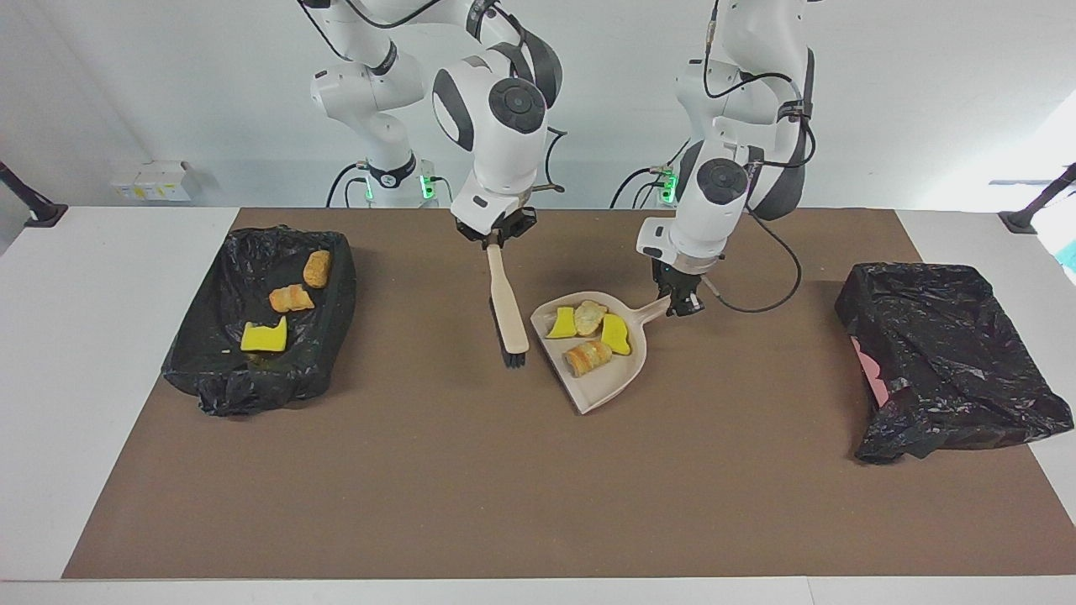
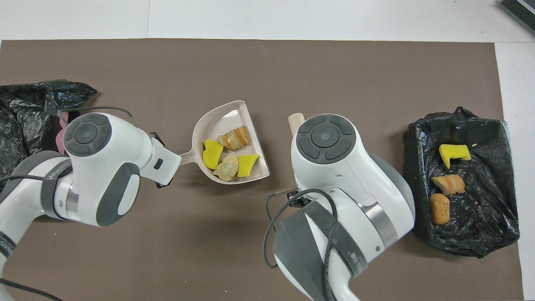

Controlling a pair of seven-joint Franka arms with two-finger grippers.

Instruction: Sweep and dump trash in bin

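Beige dustpan (image 1: 601,370) is carrying four scraps of trash (image 1: 588,332) mid-table — left gripper (image 1: 677,303) clamping its handle, right gripper (image 1: 494,234) clamping the brush (image 1: 508,315). Sweeping looks done; dumping is coming next — lifting level toward the black-lined bin (image 1: 262,319) at the right arm's end.

Trash: 4 scraps in dustpan (image 1: 601,382), just off the left fingers (image 1: 683,304) clamped on its handle — 2 bright yellow spongy chunks (image 1: 615,334), 1 pale crusty lump (image 1: 590,317), 1 tan-orange striped lump (image 1: 588,357). 3 more lie in black-lined bin (image 1: 210,370), well apart from right fingers (image 1: 496,238): yellow chunk (image 1: 263,337), 2 orange lumps (image 1: 291,297).
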